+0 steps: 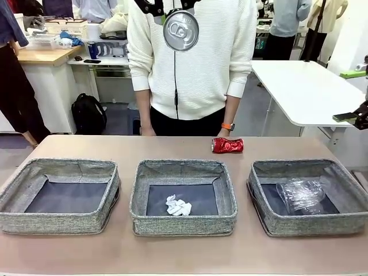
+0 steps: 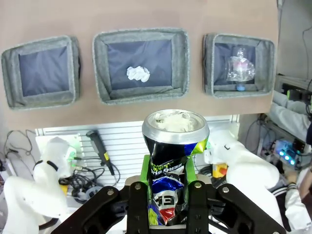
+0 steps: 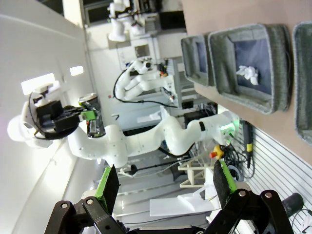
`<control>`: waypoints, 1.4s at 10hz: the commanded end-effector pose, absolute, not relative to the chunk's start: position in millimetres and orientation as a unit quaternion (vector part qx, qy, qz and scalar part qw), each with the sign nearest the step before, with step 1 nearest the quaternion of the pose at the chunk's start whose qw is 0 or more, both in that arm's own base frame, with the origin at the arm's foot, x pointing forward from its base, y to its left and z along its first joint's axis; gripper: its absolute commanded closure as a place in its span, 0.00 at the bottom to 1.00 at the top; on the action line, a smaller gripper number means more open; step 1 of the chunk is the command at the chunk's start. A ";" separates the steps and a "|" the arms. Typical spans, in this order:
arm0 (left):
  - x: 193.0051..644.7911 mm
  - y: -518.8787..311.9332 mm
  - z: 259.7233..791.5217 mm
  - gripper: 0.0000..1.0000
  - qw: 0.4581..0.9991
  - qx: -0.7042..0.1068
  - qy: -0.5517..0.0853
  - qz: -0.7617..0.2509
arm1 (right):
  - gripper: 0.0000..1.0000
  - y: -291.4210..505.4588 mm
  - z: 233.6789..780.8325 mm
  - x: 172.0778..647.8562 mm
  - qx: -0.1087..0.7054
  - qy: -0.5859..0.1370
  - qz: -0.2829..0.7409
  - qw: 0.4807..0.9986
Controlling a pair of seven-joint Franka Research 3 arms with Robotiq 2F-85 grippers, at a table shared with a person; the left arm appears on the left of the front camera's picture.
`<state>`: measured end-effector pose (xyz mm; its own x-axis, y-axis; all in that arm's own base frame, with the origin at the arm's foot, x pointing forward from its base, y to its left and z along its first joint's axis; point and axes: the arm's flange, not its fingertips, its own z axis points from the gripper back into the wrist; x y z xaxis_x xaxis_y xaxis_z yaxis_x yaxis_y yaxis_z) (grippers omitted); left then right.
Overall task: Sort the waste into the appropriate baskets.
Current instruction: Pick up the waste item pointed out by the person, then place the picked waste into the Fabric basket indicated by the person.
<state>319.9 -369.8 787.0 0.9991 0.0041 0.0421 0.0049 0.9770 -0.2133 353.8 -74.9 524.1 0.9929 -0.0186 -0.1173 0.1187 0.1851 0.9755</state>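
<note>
High over the robot's side of the table (image 1: 172, 256), the left gripper (image 2: 167, 178) is clamping a dark printed can (image 2: 175, 141) by its dented lower half. Its green pads are pressing in from both sides, and the can's silver end is pointing away from the wrist. The right gripper (image 3: 165, 187) is hanging off to the side with its jaws standing wide apart and nothing between them. Below, three grey woven baskets are sitting in a row along the near part of the table, close to one another but apart. The left basket (image 1: 57, 223) is showing only its dark bottom. The middle basket (image 1: 183, 225) is holding a crumpled white paper wad (image 1: 178, 206) near its front wall. The right basket (image 1: 310, 225) is holding a lump of crushed clear plastic (image 1: 300, 195) with a touch of pink on it; I cannot tell whether that is one item or two. Beyond the baskets, a crushed red can (image 1: 227, 145) is lying on its side near the far edge, between the middle and right baskets' lines. A person (image 1: 192, 69) in a white sweater is standing just behind it.
</note>
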 end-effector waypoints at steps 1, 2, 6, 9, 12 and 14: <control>315.7 -365.9 782.8 0.70 0.994 -0.105 -0.035 0.005 | 0.00 -73.2 525.5 354.5 0.642 0.027 -0.047 0.765; 315.7 -365.9 782.8 0.70 0.994 -0.105 -0.035 0.005 | 0.00 -73.2 525.5 354.5 0.642 0.027 -0.047 0.765; 315.7 -365.9 782.8 0.70 0.994 -0.105 -0.035 0.005 | 0.00 -73.2 525.5 354.5 0.642 0.027 -0.047 0.765; 315.7 -365.9 782.8 0.70 0.994 -0.105 -0.035 0.005 | 0.00 -73.2 525.5 354.5 0.642 0.027 -0.047 0.765; 315.7 -365.9 782.8 0.70 0.994 -0.105 -0.035 0.005 | 0.00 -73.2 525.5 354.5 0.642 0.027 -0.047 0.765; 315.7 -365.9 782.8 0.70 0.994 -0.105 -0.035 0.005 | 0.00 -73.2 525.5 354.5 0.642 0.027 -0.047 0.765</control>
<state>319.7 -370.0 786.9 0.9991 0.0038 0.0423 0.0053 0.9770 -0.2131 353.8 -74.9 524.1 0.9929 -0.0186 -0.1173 0.1187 0.1851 0.9755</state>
